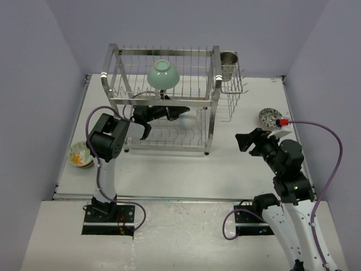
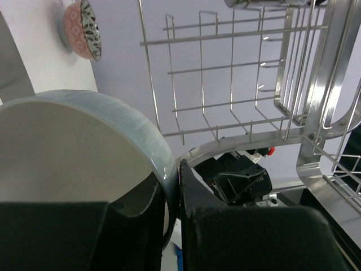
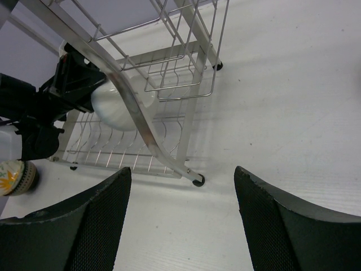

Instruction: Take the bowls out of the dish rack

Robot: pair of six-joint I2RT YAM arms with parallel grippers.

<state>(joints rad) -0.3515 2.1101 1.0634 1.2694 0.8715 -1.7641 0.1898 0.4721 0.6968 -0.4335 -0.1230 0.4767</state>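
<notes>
Up close, the left gripper [image 2: 174, 186] pinched the rim of a pale bowl [image 2: 73, 152], with one black finger inside it and one outside. It held this bowl inside the bottom shelf of the dish rack [image 1: 214, 101]. A mint-green bowl [image 1: 163, 74] sat upside down on the top shelf. A steel cup [image 1: 228, 58] stood in the side basket [image 1: 234, 90]. Two bowls were out on the table [image 1: 225, 164]. One bowl with yellow flowers [image 1: 80, 154] lay on the left, beside the left arm. One pink patterned bowl [image 1: 270, 117] lay on the right, near the right gripper [image 3: 181, 172]. That gripper hung over the table with its fingers spread wide and nothing between them.
</notes>
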